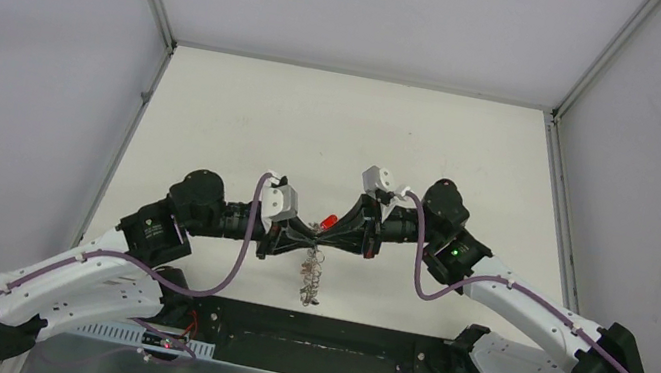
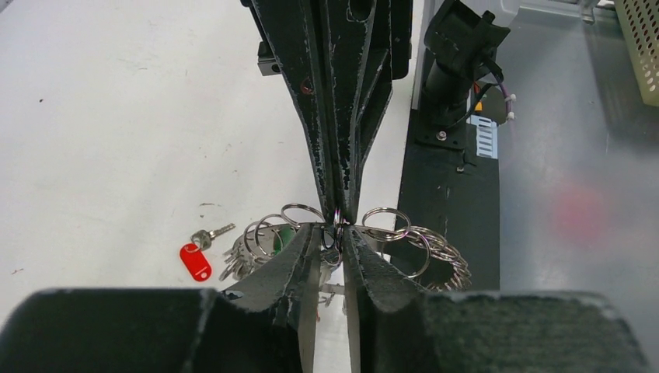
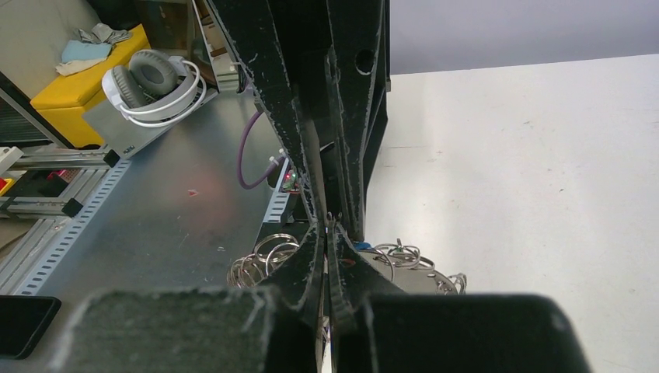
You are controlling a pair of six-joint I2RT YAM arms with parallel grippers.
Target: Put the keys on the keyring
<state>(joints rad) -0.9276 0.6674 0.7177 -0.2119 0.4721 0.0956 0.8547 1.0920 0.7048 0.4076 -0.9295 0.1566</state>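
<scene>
The keyring (image 2: 435,252) looks stiff and light, its wire loops (image 2: 303,211) slippery, so the flat rim is probably the best place to hold it. It hangs above the table (image 2: 93,116), pinched by the shut right gripper. The left gripper, jaws nearly closed, meets it tip to tip. The red-tagged key (image 2: 198,256) lies on the table, well apart.
</scene>
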